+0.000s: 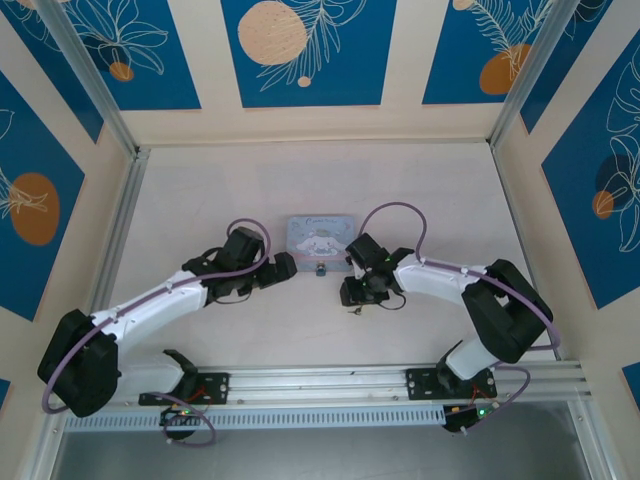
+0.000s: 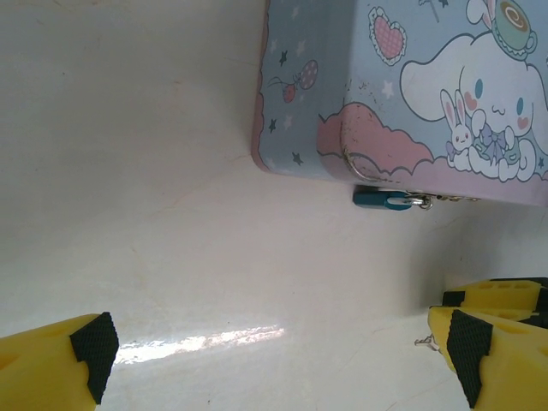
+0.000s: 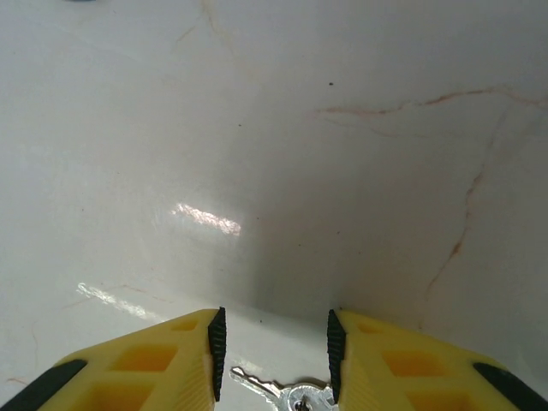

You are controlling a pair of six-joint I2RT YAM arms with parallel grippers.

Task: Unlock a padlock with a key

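The small teal padlock (image 2: 384,199) hangs at the front edge of the pale blue cartoon tin (image 2: 325,94), its shackle pointing up. From above, the padlock (image 1: 321,270) is a dot between the two grippers. My left gripper (image 2: 282,351) is open wide with only bare table between its fingers, a short way to the left of the padlock. The silvery key (image 3: 278,394) lies flat on the table between the fingers of my right gripper (image 3: 276,342). Its blade points at the left pad and its head lies by the right pad. The pads stand apart and rest low on the table.
The tin (image 1: 320,238) sits mid-table just beyond both grippers. The white table (image 1: 300,180) stretches behind it to the patterned walls. Aluminium rails (image 1: 330,382) run along the near edge by the arm bases. A yellow finger (image 2: 501,295) of the right gripper shows in the left wrist view.
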